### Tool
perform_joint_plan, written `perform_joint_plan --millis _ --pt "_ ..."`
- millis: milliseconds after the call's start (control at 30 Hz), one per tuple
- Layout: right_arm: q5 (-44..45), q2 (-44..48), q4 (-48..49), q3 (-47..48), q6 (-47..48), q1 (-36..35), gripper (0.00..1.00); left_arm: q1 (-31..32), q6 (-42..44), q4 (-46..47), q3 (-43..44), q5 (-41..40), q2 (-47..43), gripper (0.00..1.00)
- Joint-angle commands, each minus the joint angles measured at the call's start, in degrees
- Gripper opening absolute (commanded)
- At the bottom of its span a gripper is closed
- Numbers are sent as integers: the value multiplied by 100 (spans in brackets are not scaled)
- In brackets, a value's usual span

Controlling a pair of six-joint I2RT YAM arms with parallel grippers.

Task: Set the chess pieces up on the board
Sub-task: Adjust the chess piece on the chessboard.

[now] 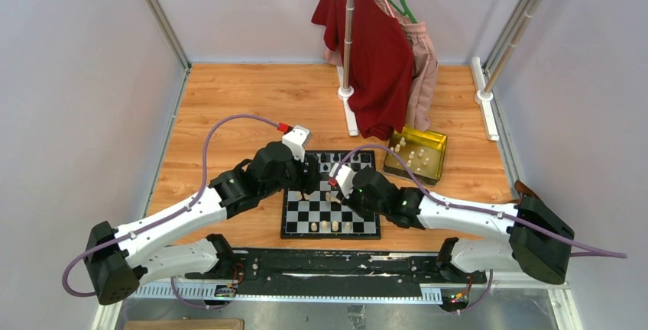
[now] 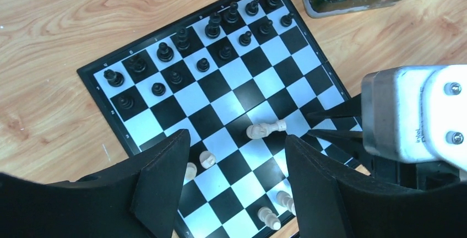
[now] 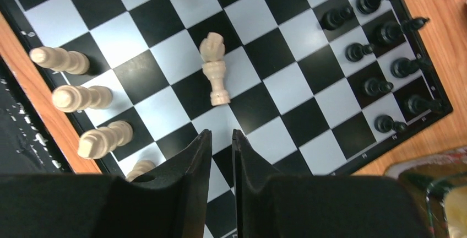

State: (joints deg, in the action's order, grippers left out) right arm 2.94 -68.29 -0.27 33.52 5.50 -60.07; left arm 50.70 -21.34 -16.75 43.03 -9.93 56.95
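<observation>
The checkered board [image 1: 306, 211] lies between my two arms. Black pieces [image 2: 204, 34] fill its two far rows. Cream pieces [image 1: 332, 225] stand along the near row, and two more [image 2: 206, 159] stand further in. One cream piece [image 2: 265, 129] lies on its side mid-board, also seen in the right wrist view [image 3: 215, 70]. My left gripper [image 2: 235, 136] hovers above the board, open wide and empty, the fallen piece just beyond its fingertips. My right gripper [image 3: 221, 133] hangs just short of that piece's base, jaws a narrow gap apart with nothing between them.
A yellow tin [image 1: 416, 154] holding several cream pieces sits off the board's far right corner. Behind it a clothes rack [image 1: 348, 40] carries a red shirt [image 1: 374, 55]. The right wrist camera housing [image 2: 413, 114] is close beside my left gripper.
</observation>
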Motion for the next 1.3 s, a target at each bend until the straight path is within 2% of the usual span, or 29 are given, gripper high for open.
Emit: perform_joint_plan --millis 0,233,733,1267 --pt "-487 -132 604 44 200 57 24 183 69 434 -188 -273 18 69" --pt "-935 -243 1199 -218 244 195 25 182 -10 690 -553 -255 -265 69" --pt "-1527 -930 1695 -289 102 540 24 195 7 785 -637 -178 -336 69" --pt "-1472 -1301 1741 -204 87 655 21 191 53 933 -727 -1 -331 68"
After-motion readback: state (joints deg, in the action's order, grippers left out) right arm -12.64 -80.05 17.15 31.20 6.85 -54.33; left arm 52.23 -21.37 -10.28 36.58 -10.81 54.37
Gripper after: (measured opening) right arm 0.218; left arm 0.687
